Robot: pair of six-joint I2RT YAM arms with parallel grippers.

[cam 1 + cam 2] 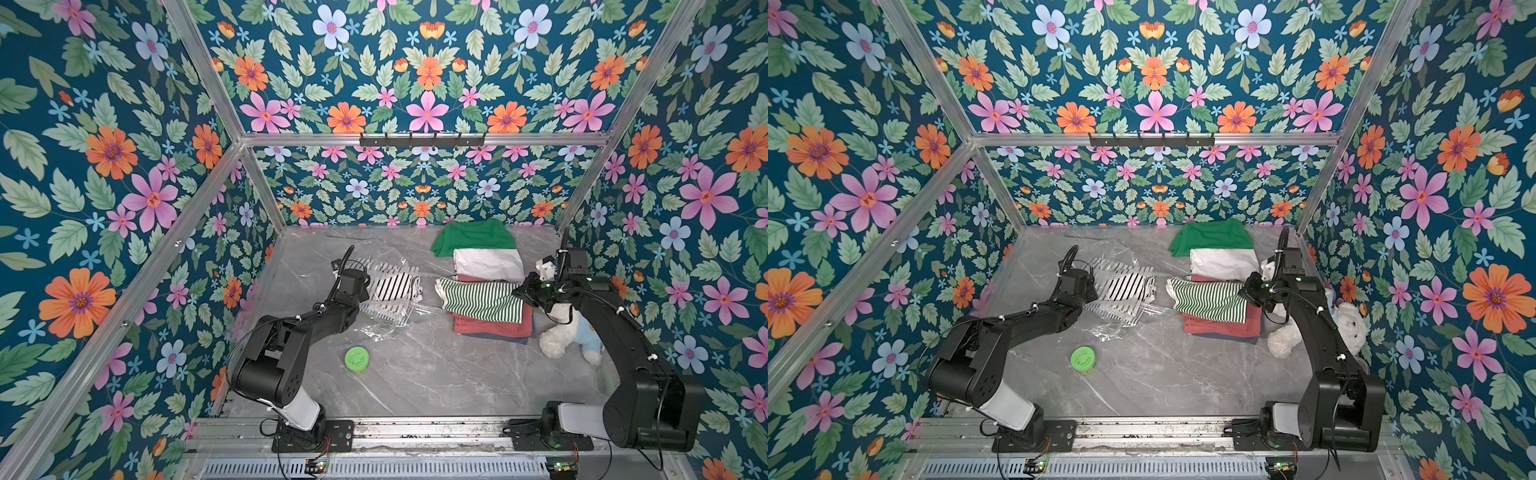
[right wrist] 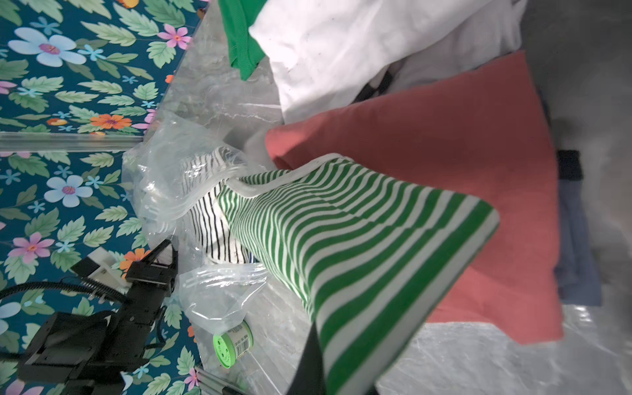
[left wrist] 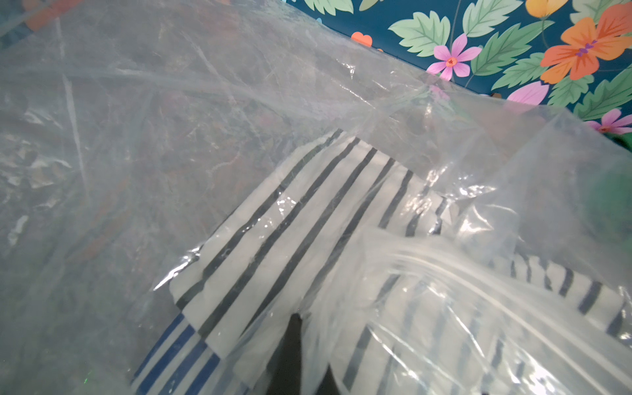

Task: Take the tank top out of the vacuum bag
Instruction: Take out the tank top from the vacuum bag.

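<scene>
the right pincer [image 1: 519,296] is clamped on one end of the green-and-white striped tank top [image 1: 478,300]. in both top views the top stretches over a folded salmon-red cloth [image 1: 494,328] toward the large clear crinkly vacuum bag [image 1: 376,330], which lies in the middle of the grey marble counter [image 1: 415,374]. the left pincer [image 1: 365,289] sits on the bag's left side, mostly hidden under its own wrist. a black-and-white striped garment [image 1: 395,286] lies inside the bag. behind the tank top are a folded white cloth [image 1: 488,264] and a folded green cloth [image 1: 473,237]. a white plush toy [image 1: 555,343] lies just right of the red cloth, and a round green-lidded tub [image 1: 356,359] stands alone in front of the bag.

in the left wrist view, bag film drapes across nearly everything. a black fingertip [image 3: 293,335] shows beside the zip strip, the left pincer closed on the film.

in the right wrist view, the tank top's far end lies at the bag's mouth, its white trim curling there.
</scene>
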